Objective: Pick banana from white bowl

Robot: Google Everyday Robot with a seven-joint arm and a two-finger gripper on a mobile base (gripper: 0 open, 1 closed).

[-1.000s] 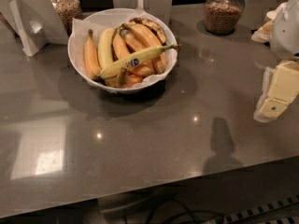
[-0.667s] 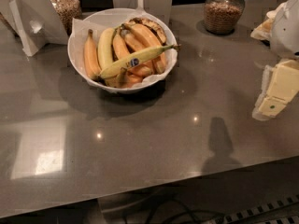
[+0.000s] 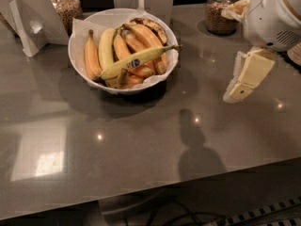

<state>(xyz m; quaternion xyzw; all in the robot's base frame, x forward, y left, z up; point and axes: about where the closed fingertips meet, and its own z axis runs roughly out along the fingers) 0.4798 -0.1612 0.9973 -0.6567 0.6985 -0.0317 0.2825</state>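
Clearly, the banana to take is the slim pale greenish-yellow one with the blue sticker. It lies on top of the other fruit in the white bowl, slanted, with its dark stem tip reaching over the right rim. The gripper hangs above the grey table, well to the right of the bowl and apart from everything. It carries nothing, and it is wide open.

I judge the banana to be light and quite firm, with smooth, slightly slippery skin that bruises under a strong squeeze. The best hold seems to be across the middle, near the sticker, where it is thickest and free on both sides. The deeper orange-yellow bananas under it may roll when it is lifted.
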